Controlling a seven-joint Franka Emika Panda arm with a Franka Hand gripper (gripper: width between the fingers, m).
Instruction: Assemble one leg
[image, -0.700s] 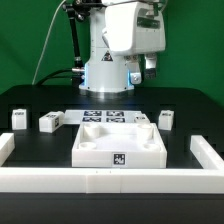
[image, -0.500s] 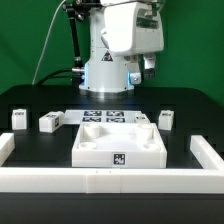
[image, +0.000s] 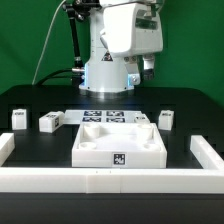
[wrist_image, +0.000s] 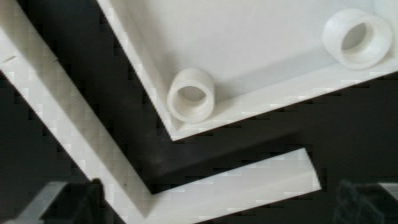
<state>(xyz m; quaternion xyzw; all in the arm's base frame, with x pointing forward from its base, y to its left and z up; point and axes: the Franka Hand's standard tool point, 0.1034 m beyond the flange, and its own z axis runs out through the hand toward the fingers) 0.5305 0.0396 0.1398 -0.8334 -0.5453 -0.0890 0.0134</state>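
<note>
The wide white square panel (image: 120, 143) lies in the middle of the table, with a tag on its front face. Small white legs stand around it: two on the exterior view's left (image: 18, 119) (image: 50, 121) and two on its right (image: 166, 119). My gripper (image: 148, 67) hangs high above the table, over the panel's front corner on the exterior view's right and away from every leg. In the wrist view its dark fingers (wrist_image: 68, 202) stand wide apart, and the gripper (wrist_image: 217, 208) is open and empty. Far below it is a corner of the panel (wrist_image: 249, 50) with a round recess (wrist_image: 191, 97). No leg shows in the wrist view.
The marker board (image: 103, 117) lies behind the panel. A low white wall (image: 110, 180) runs along the front, with side pieces on the exterior view's left (image: 5, 148) and right (image: 210, 156). A white wall strip (wrist_image: 71, 120) also shows in the wrist view.
</note>
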